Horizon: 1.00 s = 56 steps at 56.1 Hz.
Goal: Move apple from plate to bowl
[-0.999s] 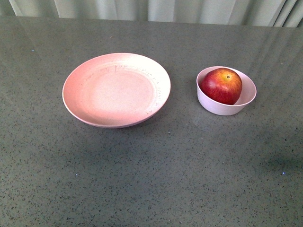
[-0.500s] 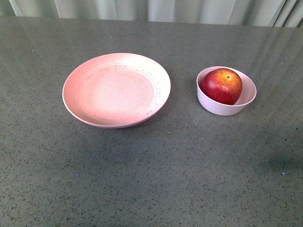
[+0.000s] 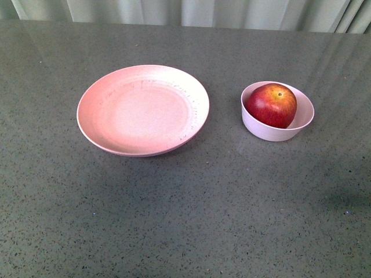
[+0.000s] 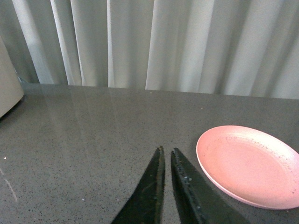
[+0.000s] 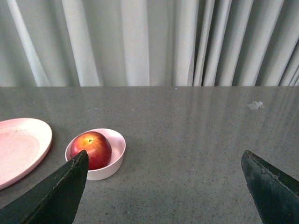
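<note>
The dark-red apple (image 3: 271,105) sits inside the small pale bowl (image 3: 272,132) at the right of the grey table; it also shows as the apple (image 5: 91,149) in the bowl (image 5: 114,158) in the right wrist view. The wide pink plate (image 3: 142,110) lies left of the bowl with nothing on it, and the plate (image 4: 247,163) shows beside my left gripper. My left gripper (image 4: 167,150) is shut and holds nothing, above bare table. My right gripper (image 5: 164,157) is open, well back from the bowl. Neither arm shows in the front view.
Pale curtains (image 5: 140,42) hang behind the table's far edge. A small white scrap (image 5: 255,105) lies on the table far from the bowl. A pale rounded object (image 4: 7,84) stands at the edge of the left wrist view.
</note>
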Motion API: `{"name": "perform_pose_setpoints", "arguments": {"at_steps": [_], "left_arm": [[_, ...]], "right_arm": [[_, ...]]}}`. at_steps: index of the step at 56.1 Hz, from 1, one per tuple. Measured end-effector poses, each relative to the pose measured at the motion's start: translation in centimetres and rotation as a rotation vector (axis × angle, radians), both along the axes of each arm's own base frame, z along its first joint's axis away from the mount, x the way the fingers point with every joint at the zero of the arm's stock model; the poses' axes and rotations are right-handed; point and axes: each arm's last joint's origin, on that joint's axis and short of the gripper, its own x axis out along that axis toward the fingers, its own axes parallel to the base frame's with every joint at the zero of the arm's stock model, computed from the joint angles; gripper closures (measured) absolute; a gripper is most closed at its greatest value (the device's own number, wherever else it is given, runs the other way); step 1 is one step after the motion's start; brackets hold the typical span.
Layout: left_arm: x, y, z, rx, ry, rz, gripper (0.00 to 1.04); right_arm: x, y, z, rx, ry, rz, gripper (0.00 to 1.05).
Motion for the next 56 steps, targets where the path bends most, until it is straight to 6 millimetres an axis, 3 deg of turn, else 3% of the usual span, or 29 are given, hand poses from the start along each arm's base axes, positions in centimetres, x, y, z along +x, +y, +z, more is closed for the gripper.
{"name": "perform_pose_setpoints", "arguments": {"at_steps": [23, 56], "left_arm": [[0.0, 0.0, 0.0, 0.0, 0.0, 0.0, 0.09], [0.0, 0.0, 0.0, 0.001, 0.0, 0.0, 0.09]], "right_arm": [[0.0, 0.0, 0.0, 0.0, 0.0, 0.0, 0.09], [0.0, 0.0, 0.0, 0.0, 0.0, 0.0, 0.09]]}}
